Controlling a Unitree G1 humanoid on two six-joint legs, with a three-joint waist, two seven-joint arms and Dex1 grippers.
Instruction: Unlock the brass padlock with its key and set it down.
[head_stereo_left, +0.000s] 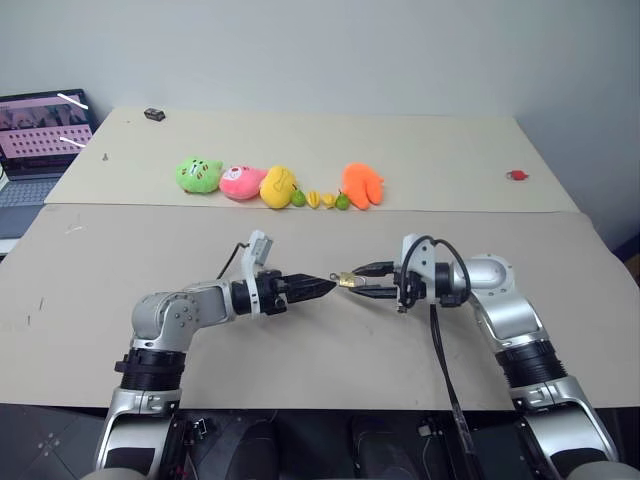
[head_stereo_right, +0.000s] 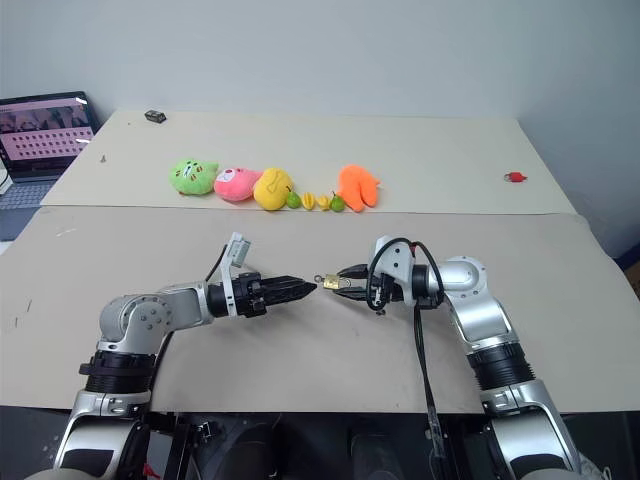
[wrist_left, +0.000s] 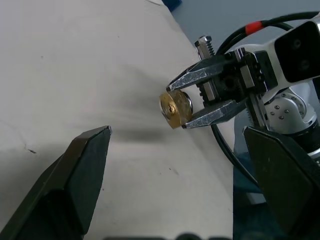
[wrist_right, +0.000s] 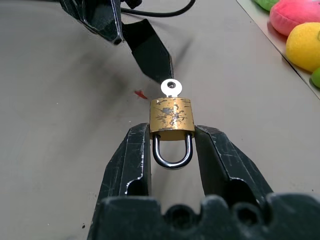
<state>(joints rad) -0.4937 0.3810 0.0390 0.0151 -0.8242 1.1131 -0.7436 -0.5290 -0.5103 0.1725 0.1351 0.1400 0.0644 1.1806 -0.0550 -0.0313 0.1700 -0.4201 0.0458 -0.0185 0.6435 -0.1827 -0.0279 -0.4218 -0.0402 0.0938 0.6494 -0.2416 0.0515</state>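
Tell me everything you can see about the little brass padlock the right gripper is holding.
The small gold-coloured brass padlock has a scuffed, squarish body and a thin silvery shackle, which looks closed. A silvery key with a round holed head sticks out of its base. The right gripper pinches the body between its fingers, holding it above the tan table, key end towards the open left gripper.

The brass padlock (wrist_right: 172, 118) sits between the right gripper (head_stereo_left: 372, 281) fingers, key (wrist_right: 171, 88) at its far end; left gripper (head_stereo_left: 322, 287) at nine o'clock (toys (head_stereo_left: 280, 186) at twelve, across the worktop (head_stereo_left: 330, 345)).
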